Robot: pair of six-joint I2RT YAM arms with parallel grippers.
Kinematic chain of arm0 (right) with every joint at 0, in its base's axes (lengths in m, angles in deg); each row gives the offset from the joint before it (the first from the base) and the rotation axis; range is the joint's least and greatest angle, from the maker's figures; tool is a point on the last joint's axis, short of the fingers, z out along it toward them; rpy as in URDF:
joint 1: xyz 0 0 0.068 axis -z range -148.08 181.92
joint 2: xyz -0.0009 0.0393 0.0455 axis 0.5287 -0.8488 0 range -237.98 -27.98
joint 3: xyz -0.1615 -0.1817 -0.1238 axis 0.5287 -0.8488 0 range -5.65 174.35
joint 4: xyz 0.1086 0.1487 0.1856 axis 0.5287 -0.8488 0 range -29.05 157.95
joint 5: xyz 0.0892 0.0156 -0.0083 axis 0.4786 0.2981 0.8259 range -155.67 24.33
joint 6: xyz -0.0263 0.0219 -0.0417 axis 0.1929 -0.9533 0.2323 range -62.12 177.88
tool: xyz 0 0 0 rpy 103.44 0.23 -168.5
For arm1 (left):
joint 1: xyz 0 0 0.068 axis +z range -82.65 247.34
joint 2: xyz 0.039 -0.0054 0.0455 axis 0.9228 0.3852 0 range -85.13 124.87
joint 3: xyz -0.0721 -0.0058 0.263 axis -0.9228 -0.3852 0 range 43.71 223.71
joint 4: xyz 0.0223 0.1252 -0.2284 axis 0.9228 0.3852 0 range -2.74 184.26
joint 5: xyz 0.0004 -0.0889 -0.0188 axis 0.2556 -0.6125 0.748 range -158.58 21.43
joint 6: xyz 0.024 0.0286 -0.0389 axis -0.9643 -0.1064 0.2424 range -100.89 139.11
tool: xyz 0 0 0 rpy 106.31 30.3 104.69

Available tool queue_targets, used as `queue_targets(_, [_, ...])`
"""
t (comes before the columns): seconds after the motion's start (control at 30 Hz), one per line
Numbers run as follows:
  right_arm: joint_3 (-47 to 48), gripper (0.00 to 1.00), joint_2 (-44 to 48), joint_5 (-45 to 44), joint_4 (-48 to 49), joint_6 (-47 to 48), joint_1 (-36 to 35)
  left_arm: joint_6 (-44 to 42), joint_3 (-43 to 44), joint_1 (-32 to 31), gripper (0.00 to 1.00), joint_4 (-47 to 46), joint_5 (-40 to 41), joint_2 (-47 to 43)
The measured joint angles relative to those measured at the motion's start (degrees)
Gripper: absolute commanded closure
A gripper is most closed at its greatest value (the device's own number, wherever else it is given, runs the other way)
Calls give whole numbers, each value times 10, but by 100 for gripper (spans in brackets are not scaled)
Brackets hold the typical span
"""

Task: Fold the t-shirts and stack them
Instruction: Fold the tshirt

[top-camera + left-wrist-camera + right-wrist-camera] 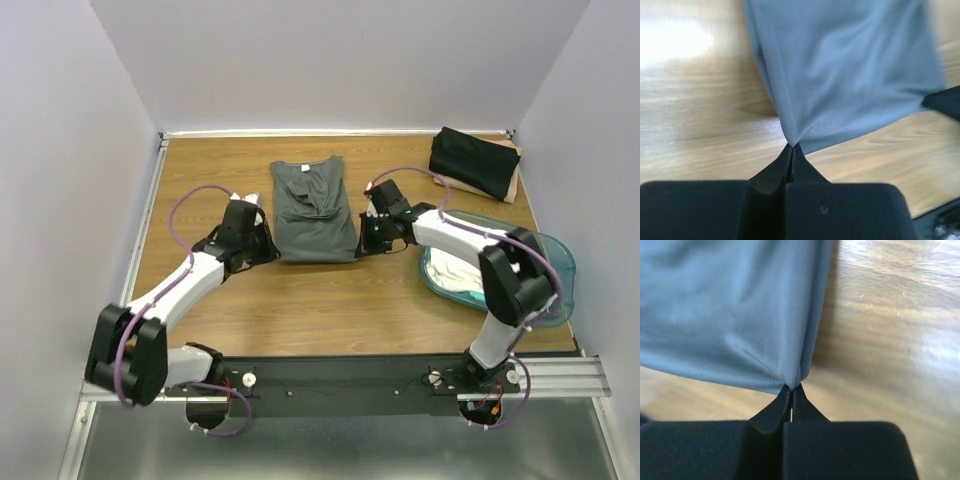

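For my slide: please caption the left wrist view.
Left end effector shut on a corner of the grey shirt on the table.

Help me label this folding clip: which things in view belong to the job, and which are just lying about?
Job: dark grey t-shirt, its near corners pinched by the left gripper and right gripper; folded black t-shirt at the far right; white fabric inside the teal tub.
Lying about: the teal tub itself; the tan sheet under the black t-shirt.
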Motion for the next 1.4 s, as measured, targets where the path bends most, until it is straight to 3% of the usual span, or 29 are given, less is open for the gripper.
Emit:
queue_targets(0.23, [9,99,118,-15,-33,-5,-1,19,46,-3,100,50,14,-122])
queue_targets(0.47, [3,100,148,-19,-86,-12,-16,43,-9,-4,100,119,-4,-190])
queue_targets(0.7, [-5,100,229,-27,-149,-48,-43,75,-10,-7,100,177,-38,-291])
queue_targets(1.0, [30,100,236,-61,-168,-79,-44,90,9,-7,100,192,-45,-284])
queue_targets(1.4, [121,100,140,-162,-176,-69,-44,73,27,-7,100,135,-45,-174])
